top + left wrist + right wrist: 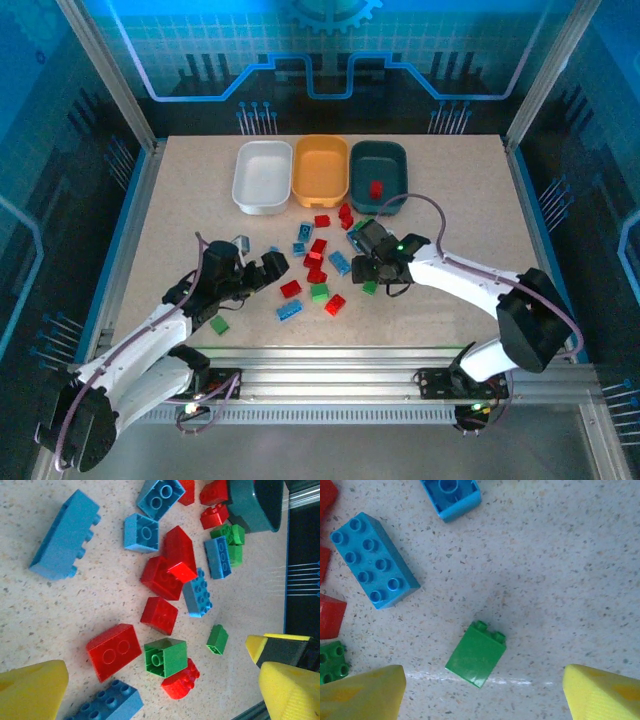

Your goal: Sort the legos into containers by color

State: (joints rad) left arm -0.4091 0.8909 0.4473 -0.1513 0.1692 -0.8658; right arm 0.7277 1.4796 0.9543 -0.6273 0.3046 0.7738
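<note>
Red, green and blue legos (pixel 315 268) lie scattered mid-table. At the back stand three containers: a white tray (pixel 262 176), an orange-yellow tray (pixel 321 168) and a dark teal tray (pixel 383 160) holding one red brick (pixel 376 188). My right gripper (pixel 482 697) is open, its yellow fingers (pixel 362 695) on either side of a small green brick (pixel 476 654) that lies flat on the table, untouched. My left gripper (pixel 161 685) is open wide at the left edge of the pile, pointing toward a green brick (pixel 166 657), a red rounded brick (pixel 181 681) and a red two-stud brick (pixel 114 651).
A long blue brick (pixel 372 560) and a red brick (pixel 331 615) lie left of the right gripper. A lone green brick (pixel 219 325) sits near the left arm. The teal tray's corner (pixel 255 505) is beyond the pile. Metal frame posts border the table.
</note>
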